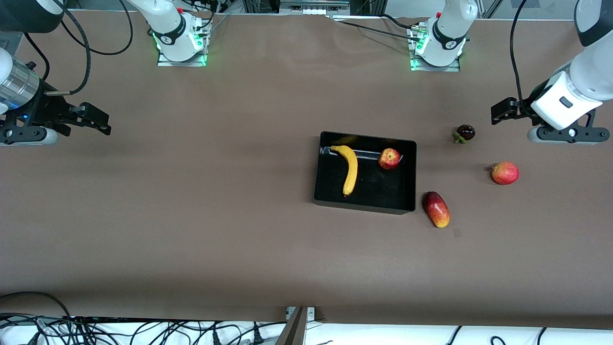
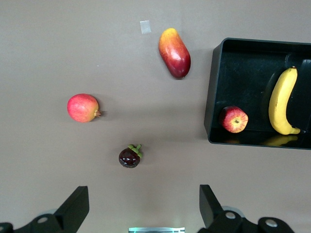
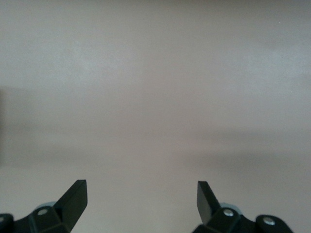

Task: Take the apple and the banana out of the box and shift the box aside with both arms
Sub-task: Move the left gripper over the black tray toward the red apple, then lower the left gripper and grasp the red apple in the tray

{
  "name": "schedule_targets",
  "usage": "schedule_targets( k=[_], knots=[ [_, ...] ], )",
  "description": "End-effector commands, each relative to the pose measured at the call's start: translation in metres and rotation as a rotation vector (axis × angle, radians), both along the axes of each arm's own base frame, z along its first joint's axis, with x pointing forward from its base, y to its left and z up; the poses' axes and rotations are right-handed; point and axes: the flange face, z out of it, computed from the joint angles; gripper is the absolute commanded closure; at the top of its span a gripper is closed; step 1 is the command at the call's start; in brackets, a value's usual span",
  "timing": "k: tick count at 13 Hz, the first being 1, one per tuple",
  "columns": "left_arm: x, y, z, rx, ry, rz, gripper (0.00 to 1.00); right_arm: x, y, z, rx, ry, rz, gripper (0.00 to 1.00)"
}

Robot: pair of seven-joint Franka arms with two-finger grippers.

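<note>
I see both arms only in part in the front view, cut off at its side edges. In the left wrist view the box (image 2: 214, 92) runs off the frame edge, and the banana (image 2: 282, 99) inside it nearly reaches that edge. Each wrist view shows only the fingertips.

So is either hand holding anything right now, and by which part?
Nothing is held: the left hand and right hand are both open and empty.
</note>
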Motion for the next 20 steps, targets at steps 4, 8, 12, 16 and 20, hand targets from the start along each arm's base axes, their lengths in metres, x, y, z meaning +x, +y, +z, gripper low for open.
schedule_targets(
  k=[4,8,12,16,20],
  knots=[
    [0.011,-0.049,-0.016,-0.020,0.041,-0.074,0.00,0.001,0.000,0.005,0.004,-0.006,-0.011,0.00],
    [0.027,-0.113,-0.086,0.021,0.091,-0.002,0.00,0.001,0.000,0.004,0.004,-0.005,-0.011,0.00],
    [0.041,-0.150,-0.152,0.055,0.093,0.132,0.00,0.001,0.000,0.004,0.004,-0.005,-0.011,0.00],
    [0.041,-0.175,-0.213,0.066,0.109,0.099,0.00,0.001,-0.001,0.004,0.003,-0.005,-0.011,0.00],
    [0.032,-0.203,-0.258,0.111,0.127,0.041,0.00,0.001,-0.001,0.005,0.003,-0.006,-0.011,0.00]
  ],
)
